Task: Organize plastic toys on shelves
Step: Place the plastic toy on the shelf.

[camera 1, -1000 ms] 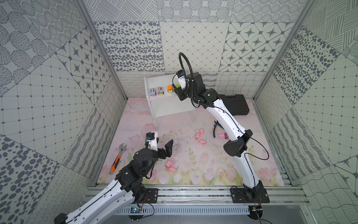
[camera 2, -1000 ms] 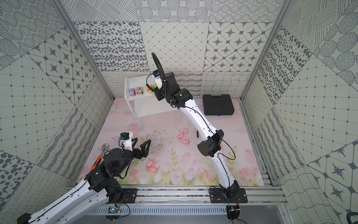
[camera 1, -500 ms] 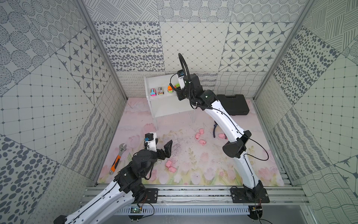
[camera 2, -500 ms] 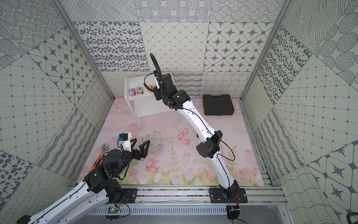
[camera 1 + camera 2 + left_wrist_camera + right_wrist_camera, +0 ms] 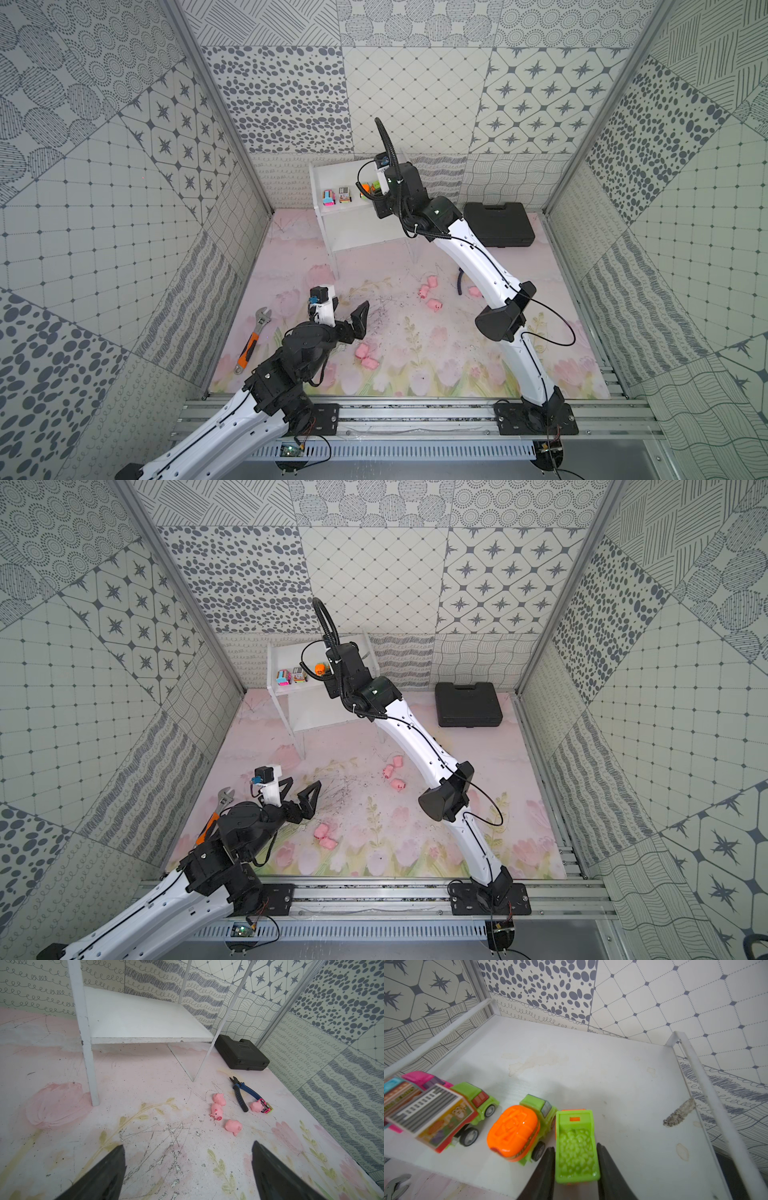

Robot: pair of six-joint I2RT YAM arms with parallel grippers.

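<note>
1. Toy cars stand in a row on the top board of the white shelf [image 5: 591,1068], close to its front edge.
2. The shelf stands at the back of the table [image 5: 145,1084], up against the back wall.
3. The row goes like this: a pink car [image 5: 419,1078], a box truck [image 5: 429,1113] with a grey striped roof, an orange mixer truck [image 5: 512,1128], and a green truck [image 5: 575,1126].
4. The green truck is just beside the orange mixer truck.
5. The right tool [image 5: 575,1147] reaches over the top board and pinches the green truck. One dark finger is on each side of its bumpy green bed.
6. The left tool [image 5: 188,1145] hangs low over the table, well away from the shelf. Its two fingers are spread wide apart.
7. Three pigs [image 5: 216,1111] lie near each other on the table, in front of the shelf and past the left tool.
8. A fourth pig [image 5: 256,1106] lies a bit to the side, touching a little pink and green car [image 5: 266,1108].
9. This fourth pig sits right at the end of one blue handle of the pliers [image 5: 241,1093].
10. Two more pigs [image 5: 363,351] lie side by side near the left arm, as both top views show.
11. A black case [image 5: 241,1055] lies flat by the back wall, beside the shelf.
12. A wrench [image 5: 251,345] with an orange handle lies on the left side of the table.
</note>
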